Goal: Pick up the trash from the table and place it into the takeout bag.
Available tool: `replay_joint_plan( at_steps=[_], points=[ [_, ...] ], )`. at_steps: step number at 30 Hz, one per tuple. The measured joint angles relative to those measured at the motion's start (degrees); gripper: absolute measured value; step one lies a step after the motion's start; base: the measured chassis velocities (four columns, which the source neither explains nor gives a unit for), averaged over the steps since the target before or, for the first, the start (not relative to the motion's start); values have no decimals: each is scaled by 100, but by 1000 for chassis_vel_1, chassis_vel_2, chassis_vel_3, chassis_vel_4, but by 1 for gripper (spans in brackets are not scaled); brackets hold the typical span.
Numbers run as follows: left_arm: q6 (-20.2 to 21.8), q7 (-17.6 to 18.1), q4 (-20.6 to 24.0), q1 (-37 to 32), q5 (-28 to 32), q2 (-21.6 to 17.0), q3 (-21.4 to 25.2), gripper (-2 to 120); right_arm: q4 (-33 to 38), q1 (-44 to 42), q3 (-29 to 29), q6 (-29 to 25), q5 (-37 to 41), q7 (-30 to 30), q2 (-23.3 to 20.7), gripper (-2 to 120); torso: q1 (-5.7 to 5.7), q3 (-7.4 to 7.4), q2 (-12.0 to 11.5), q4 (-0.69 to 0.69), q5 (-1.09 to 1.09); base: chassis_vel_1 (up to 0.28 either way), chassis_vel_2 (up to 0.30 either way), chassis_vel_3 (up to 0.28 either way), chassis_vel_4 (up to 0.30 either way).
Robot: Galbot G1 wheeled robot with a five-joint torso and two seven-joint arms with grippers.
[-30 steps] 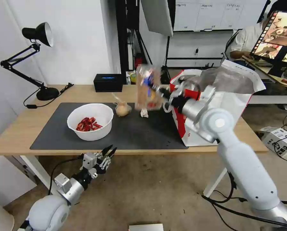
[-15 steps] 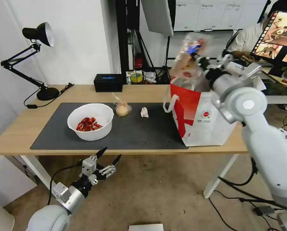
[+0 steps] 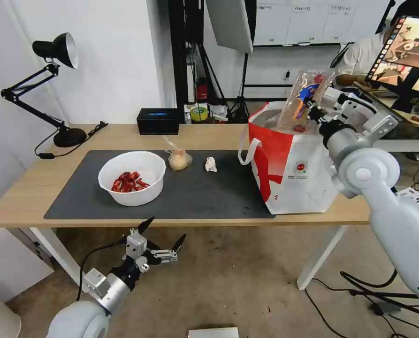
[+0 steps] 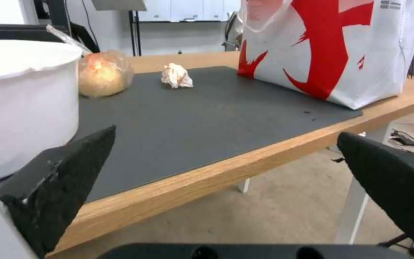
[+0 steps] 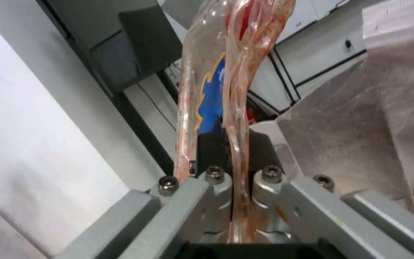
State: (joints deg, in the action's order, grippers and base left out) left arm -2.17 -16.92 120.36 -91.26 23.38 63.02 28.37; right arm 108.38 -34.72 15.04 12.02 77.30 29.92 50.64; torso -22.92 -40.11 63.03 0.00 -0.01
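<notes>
My right gripper (image 3: 314, 109) is shut on the clear hinged plastic tray (image 3: 297, 101), holding it upright over the open mouth of the red-and-white takeout bag (image 3: 293, 173). In the right wrist view the tray (image 5: 221, 72) is pinched between the right gripper's (image 5: 233, 144) jaws, beside the bag's foil lining (image 5: 360, 126). The white bowl (image 3: 132, 178) of red shell scraps, the knotted clear bag (image 3: 179, 159) and the crumpled tissue (image 3: 210, 164) lie on the table's dark mat (image 3: 209, 197). My left gripper (image 3: 162, 239) hangs open in front of the table's front edge, empty (image 4: 226, 135).
A black box (image 3: 157, 121) and a desk lamp (image 3: 54, 84) stand at the back of the table. In the left wrist view the bowl (image 4: 20, 104) is nearest, then the knotted bag (image 4: 102, 73), tissue (image 4: 176, 76) and takeout bag (image 4: 331, 46). Cables lie on the floor at the right.
The right gripper carried the tray from above the mat up and rightward, then lowered it toward the bag's mouth. The left gripper's fingers spread wider in front of the table edge.
</notes>
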Motion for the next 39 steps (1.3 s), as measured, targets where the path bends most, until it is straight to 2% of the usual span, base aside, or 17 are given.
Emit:
replay_joint_plan(
  at_steps=[4,11,13,14,16,17,19,23,26,27,29,31,32,33,36,39],
  points=[
    [1,11,0,0,25,2,-18,112,12,-72,11,14,74,-1,37,0,0,0,0,0,0,0,0,0,0],
    [32,40,7,29,140,-19,-41,101,69,-242,53,117,162,73,163,0,0,0,0,0,1,0,0,0,0],
    [43,44,9,45,148,-51,-43,100,71,-283,105,137,267,97,188,9,0,0,0,0,0,0,0,0,0],
    [43,44,9,45,148,-51,-43,100,71,-283,105,137,267,97,188,9,0,0,0,0,0,0,0,0,0],
    [52,48,8,51,151,-69,-44,100,55,-284,147,147,355,114,192,21,0,0,0,0,0,0,0,0,0],
    [52,48,8,51,151,-69,-44,100,55,-284,147,147,355,114,192,21,0,0,0,0,0,0,0,0,0],
    [58,49,4,54,151,-77,-52,100,41,-270,169,166,445,126,189,34,0,0,0,0,0,0,0,0,0],
    [62,50,-3,59,151,-77,-57,100,36,-270,176,173,470,132,191,42,0,0,0,0,0,0,0,0,0],
    [65,52,-15,60,145,-71,-64,100,32,-290,184,179,489,140,208,59,0,0,0,0,1,0,0,0,0],
    [65,52,-15,60,145,-71,-64,100,32,-290,184,179,489,140,208,59,0,0,0,0,1,0,0,0,0],
    [67,53,-15,59,141,-70,-61,100,33,-300,186,186,491,140,207,69,0,0,0,0,1,0,0,0,0],
    [67,54,-15,59,140,-70,-58,100,36,-303,186,189,491,139,205,72,0,0,0,0,1,0,0,0,0],
    [69,55,-13,58,138,-72,-55,100,44,-307,186,202,492,127,195,80,0,0,0,0,1,0,0,0,0],
    [69,55,-13,58,138,-72,-55,100,44,-307,186,202,492,127,195,80,0,0,0,0,1,0,0,0,0],
    [73,60,-1,58,136,-74,-48,100,101,-311,187,236,486,-5,145,94,0,0,0,0,1,0,0,0,0],
    [74,75,12,58,135,-76,-45,100,178,-299,164,242,475,-133,81,100,0,0,0,0,1,0,0,0,0]
  ],
)
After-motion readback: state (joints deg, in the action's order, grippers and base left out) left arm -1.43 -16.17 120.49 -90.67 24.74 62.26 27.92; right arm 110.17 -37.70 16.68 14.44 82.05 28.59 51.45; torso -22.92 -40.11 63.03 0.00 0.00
